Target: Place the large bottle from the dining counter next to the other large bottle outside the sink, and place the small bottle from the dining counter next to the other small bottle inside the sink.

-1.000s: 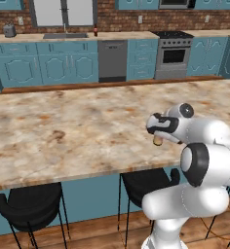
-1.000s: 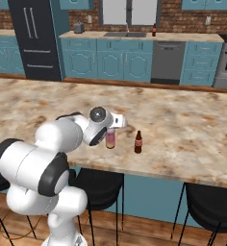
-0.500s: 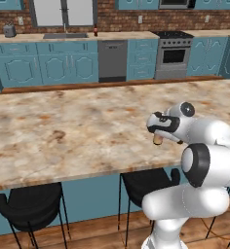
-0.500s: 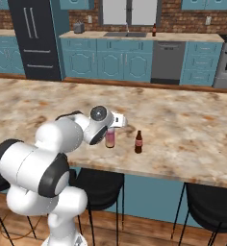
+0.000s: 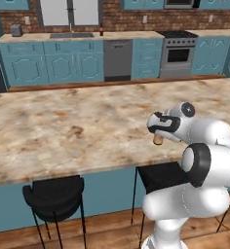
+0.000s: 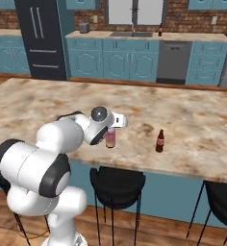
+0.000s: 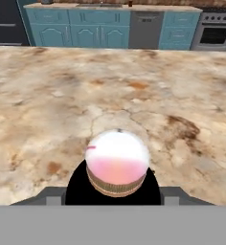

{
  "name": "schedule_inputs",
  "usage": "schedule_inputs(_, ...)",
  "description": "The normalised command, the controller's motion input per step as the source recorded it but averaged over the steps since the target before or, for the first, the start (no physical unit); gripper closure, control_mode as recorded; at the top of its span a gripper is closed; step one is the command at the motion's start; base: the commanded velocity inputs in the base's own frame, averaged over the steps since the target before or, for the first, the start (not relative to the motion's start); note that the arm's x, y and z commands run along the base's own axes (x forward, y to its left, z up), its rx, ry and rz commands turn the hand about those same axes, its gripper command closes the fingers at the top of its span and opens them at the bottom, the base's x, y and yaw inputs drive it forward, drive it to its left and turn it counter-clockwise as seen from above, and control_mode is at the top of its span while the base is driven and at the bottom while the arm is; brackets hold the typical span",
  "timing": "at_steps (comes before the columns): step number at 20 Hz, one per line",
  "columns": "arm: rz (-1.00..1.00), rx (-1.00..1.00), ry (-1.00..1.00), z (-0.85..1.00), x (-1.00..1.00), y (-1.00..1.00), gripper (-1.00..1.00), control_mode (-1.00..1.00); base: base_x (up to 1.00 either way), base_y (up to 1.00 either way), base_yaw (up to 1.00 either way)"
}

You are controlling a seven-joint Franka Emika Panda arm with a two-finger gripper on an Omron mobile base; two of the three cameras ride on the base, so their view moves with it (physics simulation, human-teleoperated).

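Left base view: the gripper (image 5: 159,130) sits over the small bottle (image 5: 158,140) near the front edge of the dining counter (image 5: 63,126), at about 3 o'clock in the picture. Only the bottle's lower end shows under the hand. Whether the jaws are clamped on it cannot be told here.

Right base view: the pink-to-yellow body of the small bottle (image 6: 110,138) stands upright under the hand, with the large bottle (image 6: 159,141) apart from it at 3 o'clock. The fingers are masked by the hand's casing. The sink (image 6: 131,34) lies far off at 12 o'clock, the other large bottle (image 6: 159,31) a dark speck beside it.

Hand view: the bottle's white cap (image 7: 117,155) is centred low at 6 o'clock. Fingertips not discernible.

Recommendation: maintain a firm, centred hold while carrying on to the sink, keeping the bottle vertical.
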Motion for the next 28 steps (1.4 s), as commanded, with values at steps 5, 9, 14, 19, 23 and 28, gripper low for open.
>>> schedule_inputs(5,0.0,0.0,0.0,0.0,0.0,0.0,1.0,1.0,-0.35,0.68,0.0)
schedule_inputs(9,0.0,0.0,0.0,0.0,0.0,0.0,1.0,1.0,-0.23,0.81,0.0)
schedule_inputs(14,0.0,0.0,0.0,0.0,0.0,0.0,1.0,1.0,-0.17,0.99,0.0)
schedule_inputs(19,0.0,0.0,0.0,0.0,0.0,0.0,1.0,1.0,-0.18,1.0,0.0)
schedule_inputs(23,0.0,0.0,0.0,0.0,0.0,0.0,1.0,1.0,-0.1,1.0,0.0)
schedule_inputs(28,0.0,0.0,0.0,0.0,0.0,0.0,1.0,1.0,-0.16,1.0,0.0)
